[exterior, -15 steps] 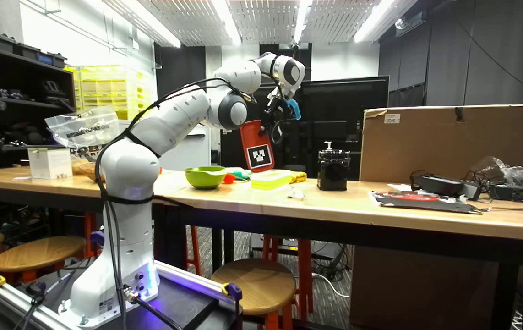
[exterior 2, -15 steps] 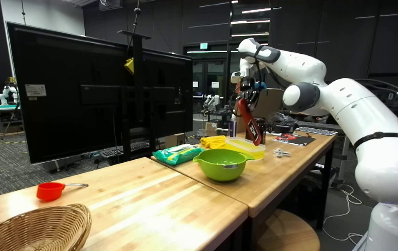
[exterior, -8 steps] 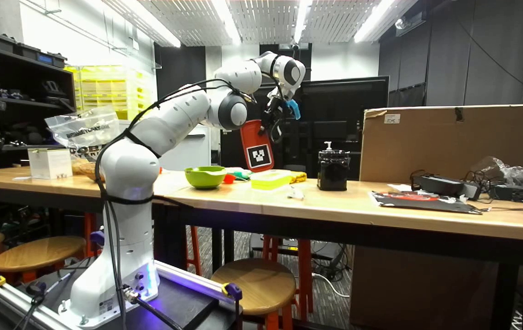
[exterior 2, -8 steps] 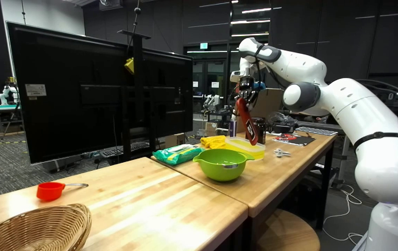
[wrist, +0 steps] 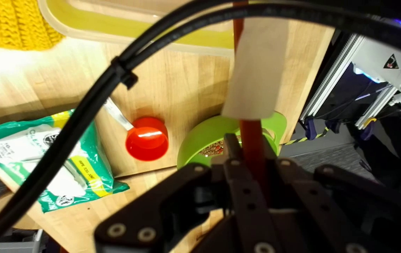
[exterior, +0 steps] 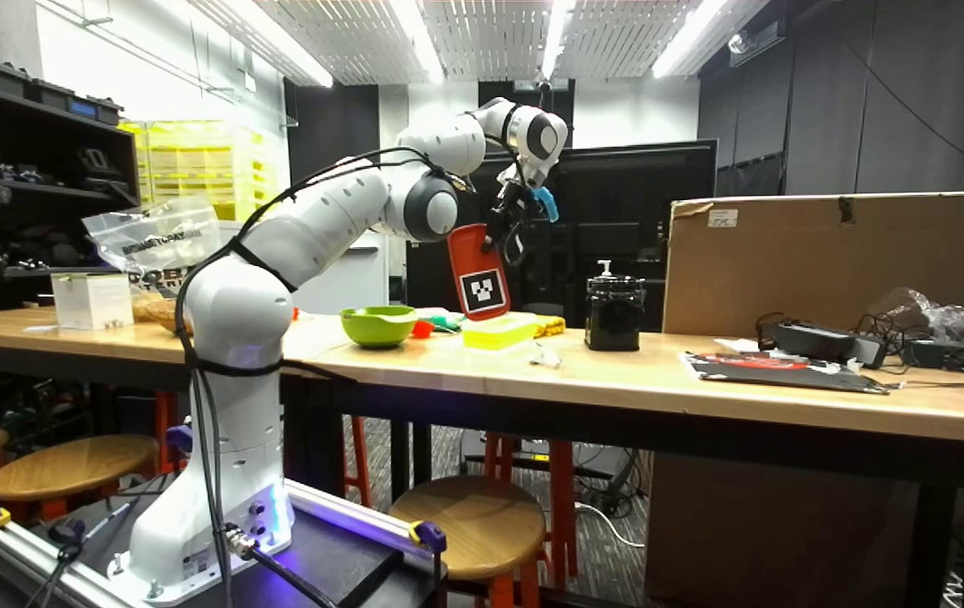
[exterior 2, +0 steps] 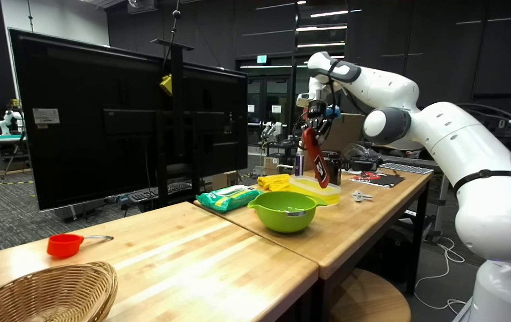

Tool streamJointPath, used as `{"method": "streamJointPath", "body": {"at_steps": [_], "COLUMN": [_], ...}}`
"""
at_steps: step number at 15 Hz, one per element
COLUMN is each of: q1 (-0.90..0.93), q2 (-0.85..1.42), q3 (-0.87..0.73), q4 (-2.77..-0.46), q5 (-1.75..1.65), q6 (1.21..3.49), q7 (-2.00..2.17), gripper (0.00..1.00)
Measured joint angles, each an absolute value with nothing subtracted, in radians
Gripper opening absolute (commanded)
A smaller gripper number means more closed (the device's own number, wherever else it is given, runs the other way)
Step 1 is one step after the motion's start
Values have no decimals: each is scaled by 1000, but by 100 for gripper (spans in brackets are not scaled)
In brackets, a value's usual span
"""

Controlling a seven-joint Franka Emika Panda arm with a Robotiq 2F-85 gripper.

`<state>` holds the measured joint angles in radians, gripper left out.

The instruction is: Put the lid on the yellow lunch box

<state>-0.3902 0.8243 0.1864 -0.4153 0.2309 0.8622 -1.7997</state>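
The gripper is clenched tight, its jaws parted only by the thickness of the orange-red lid, pinched near the upper end. And look how that lid hangs: steeply tilted, nearly on end! Held there, it might well pivot if its low edge meets anything. Lower down, the yellow lunch box sits uncovered; whether lid and box touch, I can't tell. Straight down at this tilt, I'd fear the lid snagging, shoving the box or dipping inside. So it wants levelling first. Careful, though: the green bowl sits near, and a wide swing could clip it.
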Motion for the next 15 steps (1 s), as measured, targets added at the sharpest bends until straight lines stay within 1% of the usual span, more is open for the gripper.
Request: {"method": "streamJointPath", "body": {"at_steps": [7, 15], "q1": [-412, -434], "q2": [840, 867], "q3": [187, 186], "q4": [-426, -419], "q5": [231, 234], "q6": [887, 865], "q7": [-1803, -1799], "gripper": [3, 3]}}
